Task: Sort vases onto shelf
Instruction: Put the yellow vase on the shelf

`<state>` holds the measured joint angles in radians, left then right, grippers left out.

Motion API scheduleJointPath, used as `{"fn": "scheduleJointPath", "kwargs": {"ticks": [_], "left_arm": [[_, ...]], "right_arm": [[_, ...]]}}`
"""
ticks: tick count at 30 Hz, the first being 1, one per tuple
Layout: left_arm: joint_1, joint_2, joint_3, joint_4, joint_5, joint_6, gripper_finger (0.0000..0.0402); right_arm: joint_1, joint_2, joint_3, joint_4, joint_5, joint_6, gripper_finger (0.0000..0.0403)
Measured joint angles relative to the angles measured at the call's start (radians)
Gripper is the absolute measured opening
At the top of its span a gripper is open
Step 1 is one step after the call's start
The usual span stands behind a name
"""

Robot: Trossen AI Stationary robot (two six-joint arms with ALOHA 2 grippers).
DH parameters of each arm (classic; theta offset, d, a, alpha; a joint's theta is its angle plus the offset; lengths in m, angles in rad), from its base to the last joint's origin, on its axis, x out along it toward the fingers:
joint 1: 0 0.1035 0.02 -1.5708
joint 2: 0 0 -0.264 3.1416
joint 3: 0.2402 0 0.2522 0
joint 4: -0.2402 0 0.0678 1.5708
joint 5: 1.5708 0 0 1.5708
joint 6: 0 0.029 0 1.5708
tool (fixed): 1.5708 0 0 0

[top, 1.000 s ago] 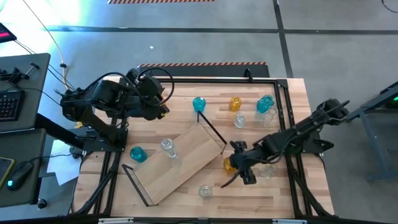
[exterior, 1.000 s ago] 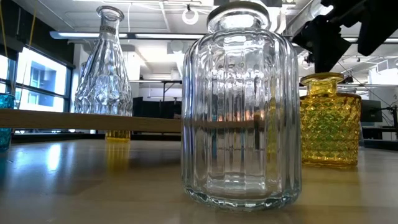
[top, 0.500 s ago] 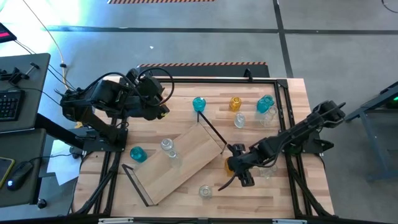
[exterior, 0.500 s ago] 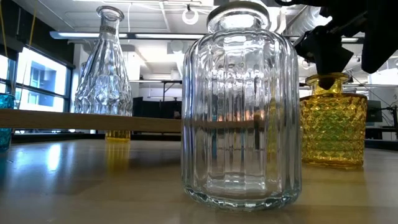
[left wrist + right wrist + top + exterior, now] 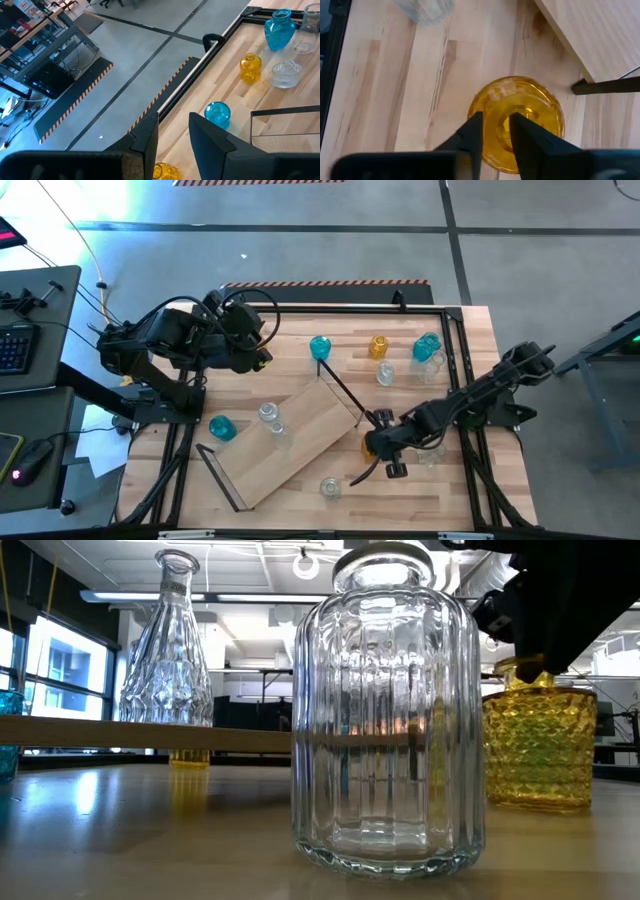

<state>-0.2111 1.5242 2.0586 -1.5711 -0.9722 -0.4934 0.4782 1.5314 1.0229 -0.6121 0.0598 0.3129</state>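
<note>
My right gripper [image 5: 372, 442] is shut on an amber vase [image 5: 520, 120] that stands on the table by the right end of the shelf [image 5: 290, 442], a light-wood board lying slantwise. A tall clear vase [image 5: 269, 415] stands on the board. More teal, amber and clear vases [image 5: 378, 345] stand on the table behind it. My left gripper [image 5: 262, 358] hangs open over the table's far left part, nothing between its fingertips [image 5: 150, 130]. Another amber vase [image 5: 165, 171] shows just below them. My right gripper has the amber vase by the rim of its mouth [image 5: 496, 116]. One finger [image 5: 520, 135] stands in the mouth and the other [image 5: 474, 132] outside the neck. The fingers come from above, pointing down. The vase stands upright with its base [image 5: 540, 802] on the table.
A ribbed clear jar [image 5: 388, 710] stands near the table's front edge. A clear vase [image 5: 430, 452] is close behind my right gripper. The shelf's black wire frame [image 5: 345, 388] rises beside the held vase. A teal vase [image 5: 221, 427] stands left of the shelf.
My right gripper has come down over the amber vase's mouth and shut on its rim. The vase has kept its place on the table.
</note>
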Motion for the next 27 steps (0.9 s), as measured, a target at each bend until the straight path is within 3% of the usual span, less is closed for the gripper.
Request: {"fn": "scheduleJointPath", "kwargs": {"ticks": [5,13,19,27], "left_arm": [[0.0,0.0,0.0,0.0,0.0,0.0,0.0102],[0.0,0.0,0.0,0.0,0.0,0.0,0.0102],[0.0,0.0,0.0,0.0,0.0,0.0,0.0102],[0.0,0.0,0.0,0.0,0.0,0.0,0.0102]], "right_arm": [[0.0,-0.002,0.001,0.002,0.038,-0.015,0.0013],[0.0,-0.002,0.023,-0.033,0.014,0.001,0.0045],[0.011,-0.002,0.149,-0.149,-0.001,-0.01,0.0033],[0.041,-0.003,0.368,-0.344,0.144,-0.075,0.0018]]}}
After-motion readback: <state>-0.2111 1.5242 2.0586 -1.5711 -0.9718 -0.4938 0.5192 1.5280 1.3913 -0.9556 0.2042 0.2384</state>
